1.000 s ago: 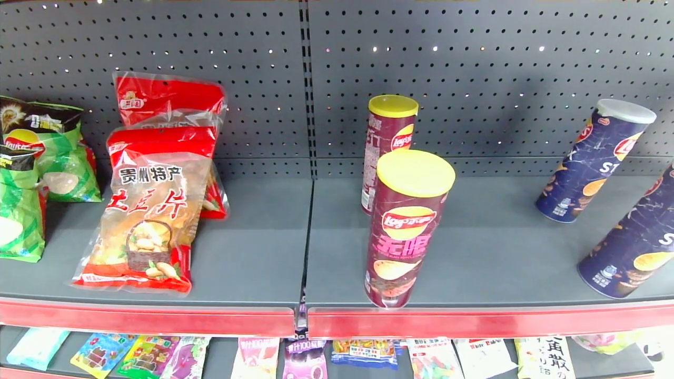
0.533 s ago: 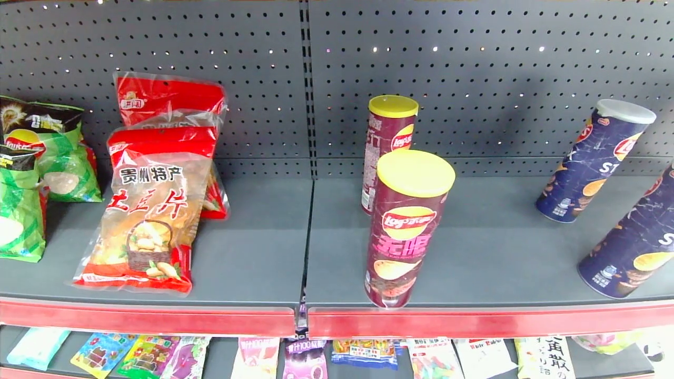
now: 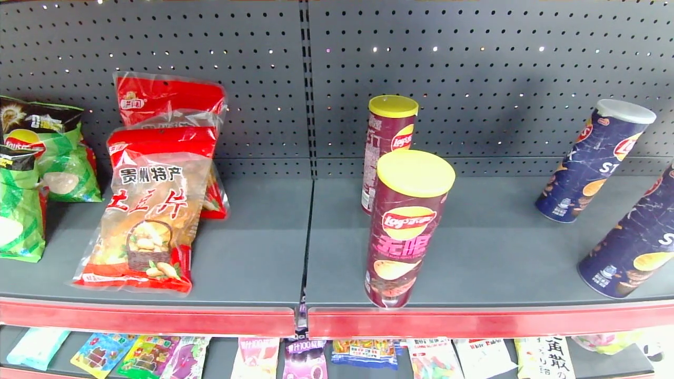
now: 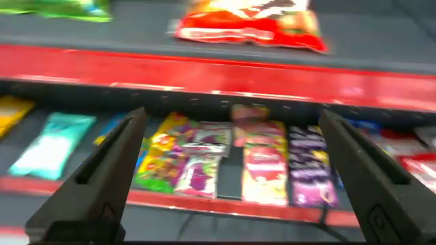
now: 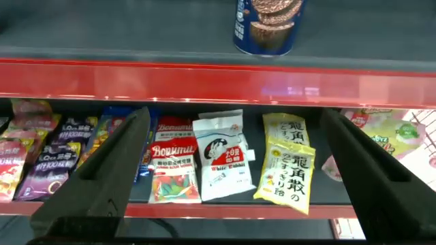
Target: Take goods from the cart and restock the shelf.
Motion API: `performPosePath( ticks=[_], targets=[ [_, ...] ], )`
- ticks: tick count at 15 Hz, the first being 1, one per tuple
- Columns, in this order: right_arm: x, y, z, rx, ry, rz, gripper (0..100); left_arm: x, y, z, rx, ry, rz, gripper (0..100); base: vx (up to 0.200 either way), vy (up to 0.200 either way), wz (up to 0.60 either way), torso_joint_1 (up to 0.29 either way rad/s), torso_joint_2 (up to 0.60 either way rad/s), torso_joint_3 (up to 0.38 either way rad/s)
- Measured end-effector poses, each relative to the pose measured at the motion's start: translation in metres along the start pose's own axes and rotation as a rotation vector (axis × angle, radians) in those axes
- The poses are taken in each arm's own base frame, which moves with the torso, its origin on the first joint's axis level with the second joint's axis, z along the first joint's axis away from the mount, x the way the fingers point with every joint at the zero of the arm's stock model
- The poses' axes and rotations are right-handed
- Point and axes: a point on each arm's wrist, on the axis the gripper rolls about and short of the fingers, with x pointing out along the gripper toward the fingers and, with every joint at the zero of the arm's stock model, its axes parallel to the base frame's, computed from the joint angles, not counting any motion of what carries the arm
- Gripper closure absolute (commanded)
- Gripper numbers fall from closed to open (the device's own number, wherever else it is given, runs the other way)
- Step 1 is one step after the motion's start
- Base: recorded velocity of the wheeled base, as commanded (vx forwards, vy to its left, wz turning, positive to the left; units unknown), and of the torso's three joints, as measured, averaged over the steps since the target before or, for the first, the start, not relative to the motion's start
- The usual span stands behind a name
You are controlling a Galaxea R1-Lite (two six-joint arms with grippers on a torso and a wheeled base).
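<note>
While left pincer (image 4: pixel 231 114), right pincer (image 5: pixel 235 114) gape (empty), red shelf edge (image 5: pixel 204 82) near.

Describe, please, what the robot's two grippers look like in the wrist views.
The left gripper has two matte black fingers, broad at the base and tapering to narrow, flat tips, each with a small step partway along. The right gripper looks the same, with two plain black wedge-shaped fingers in a matching pair.
</note>
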Motion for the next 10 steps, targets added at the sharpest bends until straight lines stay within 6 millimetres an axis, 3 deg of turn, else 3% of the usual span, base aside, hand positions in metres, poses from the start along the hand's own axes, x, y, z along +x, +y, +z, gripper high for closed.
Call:
performPosePath(
  ticks=[2,6,10],
  targets=[
    [0.0,0.0,-0.0001,0.002,0.0,0.001,0,0.0,-0.0003,0.0,0.01,0.0,-0.011,0,0.0,0.0,0.0,0.0,0.0,0.0],
    [0.0,0.0,-0.0001,-0.003,0.0,0.0,0,0.0,-0.0002,0.0,0.012,0.0,-0.009,0,-0.2,0.0,0.0,0.011,0.0,0.0],
    [0.0,0.0,-0.0001,-0.01,0.0,0.001,0,0.0,-0.0002,0.0,0.013,0.0,-0.009,0,0.0,0.0,0.0,0.0,0.0,0.0]
  ],
)
